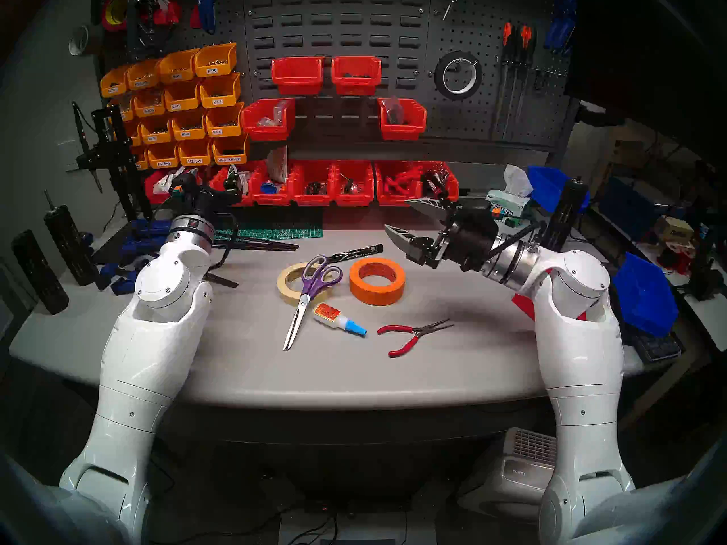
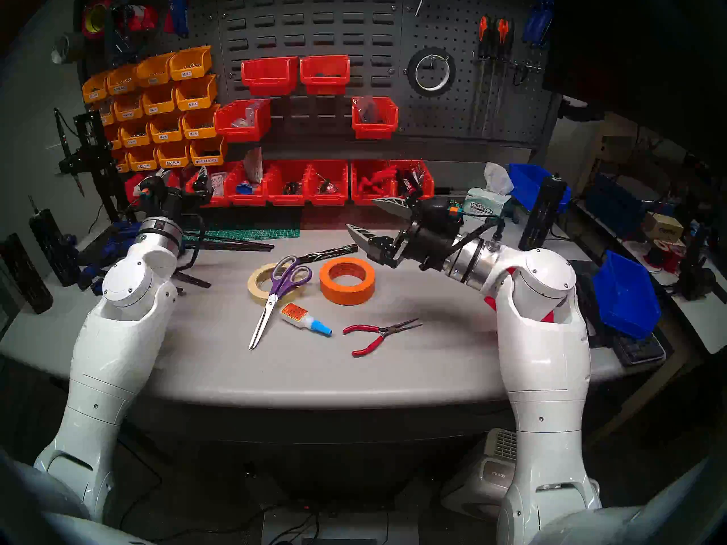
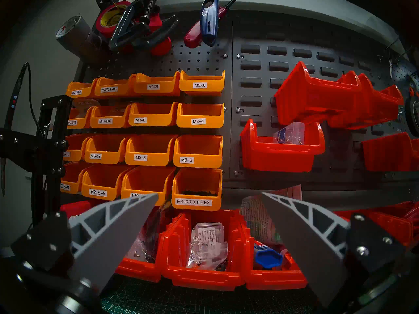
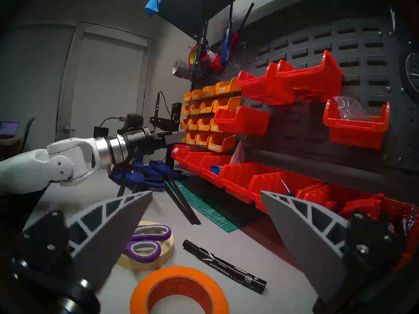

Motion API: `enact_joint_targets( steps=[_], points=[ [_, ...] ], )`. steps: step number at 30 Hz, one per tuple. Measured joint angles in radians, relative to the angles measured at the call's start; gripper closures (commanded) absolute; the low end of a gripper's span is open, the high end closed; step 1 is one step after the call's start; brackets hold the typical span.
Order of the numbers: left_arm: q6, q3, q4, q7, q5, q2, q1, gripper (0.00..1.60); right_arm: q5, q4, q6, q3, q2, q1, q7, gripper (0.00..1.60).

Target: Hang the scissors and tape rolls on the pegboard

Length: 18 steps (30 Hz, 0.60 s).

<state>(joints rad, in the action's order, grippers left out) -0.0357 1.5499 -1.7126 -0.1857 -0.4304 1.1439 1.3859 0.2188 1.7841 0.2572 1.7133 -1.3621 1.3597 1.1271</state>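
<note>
Both end effectors, left and right, hover spread and empty while the scissors lie across the cream roll left of the orange roll on the bench.

Red-handled pliers lying near front edge, glue bottle sitting beside them, black marker resting further back, tissue box sitting far right.

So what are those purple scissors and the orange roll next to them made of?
The scissors: the handles look like glossy purple plastic with a grey lining that may be rubbery; the blades look like bare steel, bright and reflective. The orange roll: probably paper or crepe tape, with a matte, slightly ribbed side and a darker inside that could be a card core.
</note>
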Motion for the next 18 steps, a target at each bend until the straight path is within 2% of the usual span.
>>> enact_joint_targets(
  steps=[18],
  points=[
    [0.000, 0.000, 0.000, 0.000, 0.000, 0.000, 0.000, 0.00, -0.023, -0.014, 0.037, 0.005, 0.035, -0.004, 0.035, 0.00]
  ],
)
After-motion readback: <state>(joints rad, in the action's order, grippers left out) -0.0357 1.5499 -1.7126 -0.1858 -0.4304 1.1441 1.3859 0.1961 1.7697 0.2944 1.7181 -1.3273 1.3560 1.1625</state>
